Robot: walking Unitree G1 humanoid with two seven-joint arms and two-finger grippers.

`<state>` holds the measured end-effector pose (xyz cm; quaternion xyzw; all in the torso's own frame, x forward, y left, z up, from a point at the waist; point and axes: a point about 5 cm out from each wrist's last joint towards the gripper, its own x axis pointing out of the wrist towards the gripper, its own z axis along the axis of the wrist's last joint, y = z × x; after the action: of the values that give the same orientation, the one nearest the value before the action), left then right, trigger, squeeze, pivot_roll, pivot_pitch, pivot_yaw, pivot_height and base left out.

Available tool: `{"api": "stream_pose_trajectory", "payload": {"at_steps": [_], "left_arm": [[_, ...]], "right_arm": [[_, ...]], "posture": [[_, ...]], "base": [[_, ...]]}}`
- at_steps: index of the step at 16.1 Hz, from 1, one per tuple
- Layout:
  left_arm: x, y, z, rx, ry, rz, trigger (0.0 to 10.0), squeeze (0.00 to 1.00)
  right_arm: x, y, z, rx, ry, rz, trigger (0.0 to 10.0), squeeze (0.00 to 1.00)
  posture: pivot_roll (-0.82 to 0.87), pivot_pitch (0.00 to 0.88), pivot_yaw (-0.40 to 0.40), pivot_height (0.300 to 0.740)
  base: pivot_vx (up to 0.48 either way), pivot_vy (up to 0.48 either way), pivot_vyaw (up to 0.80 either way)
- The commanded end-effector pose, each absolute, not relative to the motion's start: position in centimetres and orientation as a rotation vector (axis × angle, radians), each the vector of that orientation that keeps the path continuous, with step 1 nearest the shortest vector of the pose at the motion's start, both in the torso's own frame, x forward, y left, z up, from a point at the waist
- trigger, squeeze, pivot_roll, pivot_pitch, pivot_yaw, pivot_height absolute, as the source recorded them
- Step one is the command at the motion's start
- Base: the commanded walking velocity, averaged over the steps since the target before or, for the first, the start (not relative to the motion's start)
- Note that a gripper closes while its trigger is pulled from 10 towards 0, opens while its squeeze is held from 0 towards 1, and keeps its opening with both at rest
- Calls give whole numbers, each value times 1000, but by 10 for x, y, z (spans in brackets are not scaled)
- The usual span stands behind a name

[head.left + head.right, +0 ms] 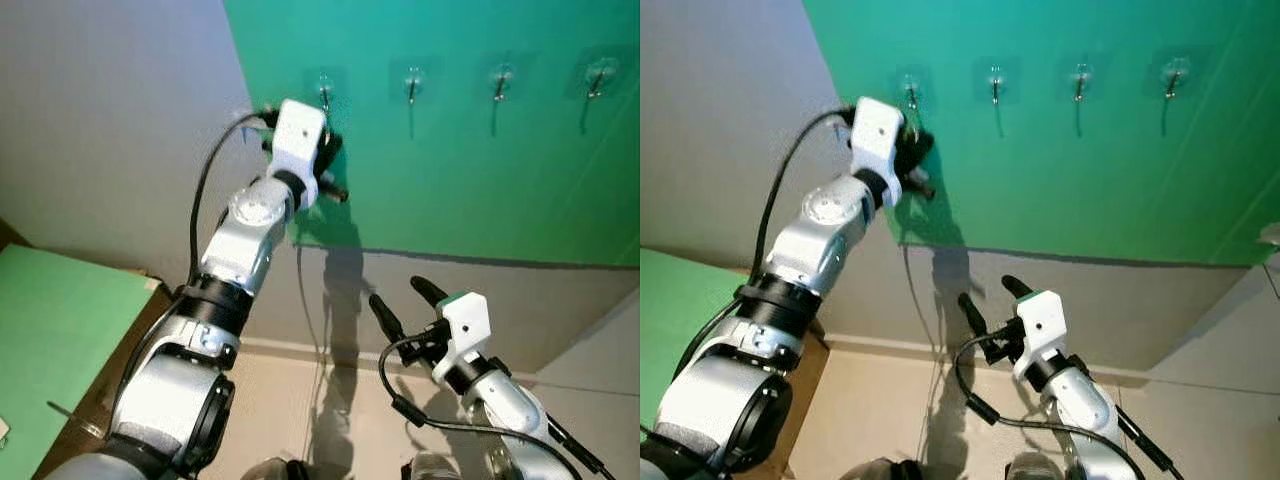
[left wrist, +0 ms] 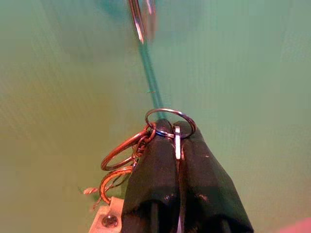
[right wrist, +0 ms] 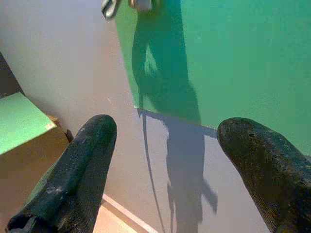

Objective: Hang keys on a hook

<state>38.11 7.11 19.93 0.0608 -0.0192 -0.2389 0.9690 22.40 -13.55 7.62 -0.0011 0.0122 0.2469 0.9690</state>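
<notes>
Over on the left, a low green-topped counter [image 1: 60, 330] sits against the grey wall, apart from the work. Next to it the robot's silver left arm reaches up to the green wall panel [image 1: 480, 180], and the left tool [image 2: 176, 133] is pinched tight on a bunch of keys on thin silver and copper-coloured wire rings [image 2: 160, 128]. One silver ring stands up above the black fingertips, while two copper-coloured loops and a small plate with a screw hang off to the side. The keys are up at the wall, just below the leftmost clear-backed metal hook [image 1: 325, 92], the first of a row of four; the wrist view looks along the fingers at the hook's shiny prong [image 2: 138, 19] straight beyond the ring, though it is blurred and I cannot tell whether ring and prong are touching.

I would judge this to be the final approach: keys gripped and lined up under the hook, not yet hung. The next move seems to call for lifting the upright ring a little higher and toward the wall, so the prong passes through it, then lowering and letting go only once the ring has caught.

Further right and lower, the right tool [image 1: 402, 300] hangs idle well above the floor, its two fingers spread wide and empty.
</notes>
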Motion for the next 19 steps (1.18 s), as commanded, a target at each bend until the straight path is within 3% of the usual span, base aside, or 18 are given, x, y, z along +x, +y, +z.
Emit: {"api": "stream_pose_trajectory", "payload": {"at_steps": [1,11,19], "left_arm": [[381,79,189,170,-2,-466,0,0],[375,77,194,487,-121,-459,0,0],[361,68,206,522,-200,-461,0,0]], "right_arm": [[223,-133,76,5,31,508,10000,0],[223,-135,75,-1,38,515,10000,0],[222,-136,74,-9,44,527,10000,0]], "posture": [[-279,77,141,740],[-282,62,136,740],[-280,59,125,740]], "base": [[0,0,0],[0,0,0],[0,0,0]]}}
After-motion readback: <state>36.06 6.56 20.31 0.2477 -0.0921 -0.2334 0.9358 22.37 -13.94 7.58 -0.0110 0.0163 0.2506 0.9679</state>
